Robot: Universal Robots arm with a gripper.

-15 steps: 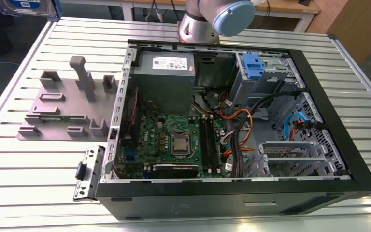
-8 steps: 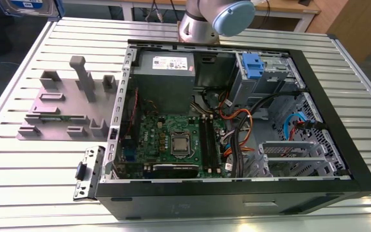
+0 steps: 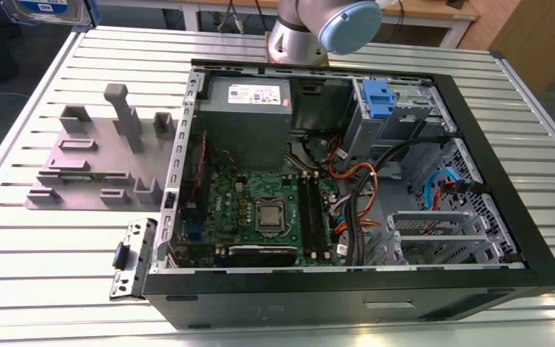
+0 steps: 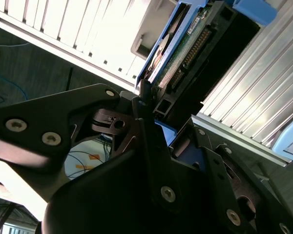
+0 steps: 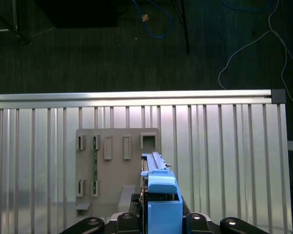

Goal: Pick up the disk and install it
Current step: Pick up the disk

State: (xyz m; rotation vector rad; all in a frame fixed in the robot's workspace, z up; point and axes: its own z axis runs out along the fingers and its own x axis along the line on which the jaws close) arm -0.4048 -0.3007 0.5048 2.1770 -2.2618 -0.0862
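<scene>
Blue-framed disk (image 5: 158, 189) tight in the closed gripper (image 4: 168, 117), above the grey fixture (image 5: 112, 170)

Ribbed bright metal table (image 5: 224, 146), blue-plastic-framed disk (image 5: 163, 195)

Only DELL on the green motherboard legible from where I stand. White sticker w/ tiny dark print on the power supply box (image 3: 246, 108) inside the PC case (image 3: 509, 217): too small to read. Blue-and-white label on the disk (image 3: 46, 11), exterior view's far left corner: unreadable too.

One disk (image 5: 162, 195), one computer case (image 3: 509, 242), apparently one other caddy (image 3: 378, 97).
</scene>
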